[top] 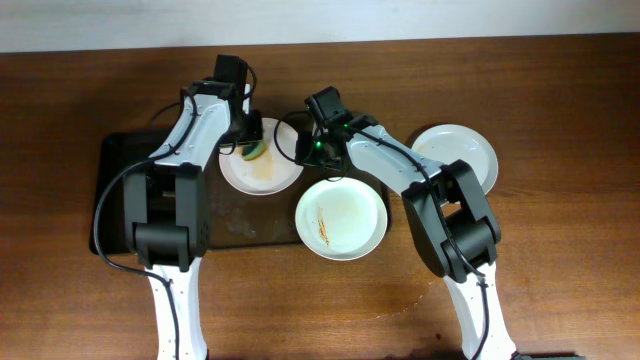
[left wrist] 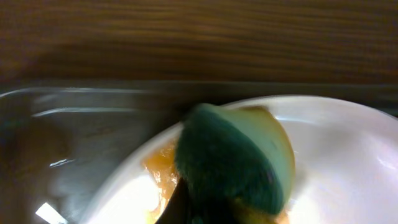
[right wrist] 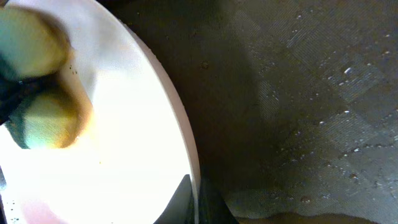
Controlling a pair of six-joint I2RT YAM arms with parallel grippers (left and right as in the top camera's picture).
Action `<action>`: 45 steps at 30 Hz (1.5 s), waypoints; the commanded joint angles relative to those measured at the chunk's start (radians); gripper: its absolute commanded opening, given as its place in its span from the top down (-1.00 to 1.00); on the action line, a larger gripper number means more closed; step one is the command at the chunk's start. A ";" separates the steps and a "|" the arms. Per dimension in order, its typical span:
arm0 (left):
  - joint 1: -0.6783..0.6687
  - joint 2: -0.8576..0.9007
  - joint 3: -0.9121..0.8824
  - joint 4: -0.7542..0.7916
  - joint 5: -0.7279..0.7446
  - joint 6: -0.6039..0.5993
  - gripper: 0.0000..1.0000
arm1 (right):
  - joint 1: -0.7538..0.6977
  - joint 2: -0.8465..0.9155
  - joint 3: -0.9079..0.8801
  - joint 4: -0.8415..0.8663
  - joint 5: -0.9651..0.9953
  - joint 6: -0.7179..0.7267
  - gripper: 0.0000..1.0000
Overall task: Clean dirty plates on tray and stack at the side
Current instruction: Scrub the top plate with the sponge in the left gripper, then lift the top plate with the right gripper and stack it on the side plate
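Observation:
The dark brown tray (top: 120, 190) lies at the left of the table. A white plate (top: 270, 175) with yellow-brown smears rests on it. My left gripper (top: 250, 138) is shut on a green and yellow sponge (top: 256, 151) and presses it on that plate's far side; the smear still shows beside the sponge (left wrist: 236, 162) on the plate (left wrist: 336, 155). My right gripper (top: 304, 150) is shut on this plate's right rim (right wrist: 186, 143), with one finger on each side of the edge. A second streaked plate (top: 341, 218) sits at the tray's right end. A third plate (top: 456, 155), without marks, lies on the table to the right.
The tray floor (right wrist: 298, 93) is wet with droplets. The tray's raised rim (left wrist: 74, 93) runs just beyond the plate. Brown wooden table (top: 560, 250) surrounds everything.

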 commanded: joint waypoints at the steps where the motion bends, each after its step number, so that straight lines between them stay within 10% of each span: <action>1: 0.031 0.027 -0.033 -0.114 -0.231 -0.090 0.99 | 0.003 0.036 -0.002 -0.013 0.010 -0.010 0.92; 7: 0.024 0.027 -0.033 -0.317 0.255 0.377 0.99 | 0.003 0.036 -0.002 -0.014 0.008 -0.010 0.92; 13: 0.067 0.027 -0.033 -0.253 0.563 0.486 0.99 | 0.003 0.036 -0.002 -0.018 0.005 -0.010 0.92; 21: 0.112 0.026 -0.017 0.017 0.037 -0.088 0.99 | 0.003 0.036 -0.002 -0.023 0.006 -0.010 0.92; 33: 0.182 0.021 0.524 -0.627 0.001 0.030 0.99 | 0.003 0.029 -0.002 -0.049 0.005 -0.014 0.92; 45: 0.362 0.027 0.541 -0.576 0.000 0.029 0.99 | 0.048 -0.159 0.271 -0.404 0.387 -0.272 0.92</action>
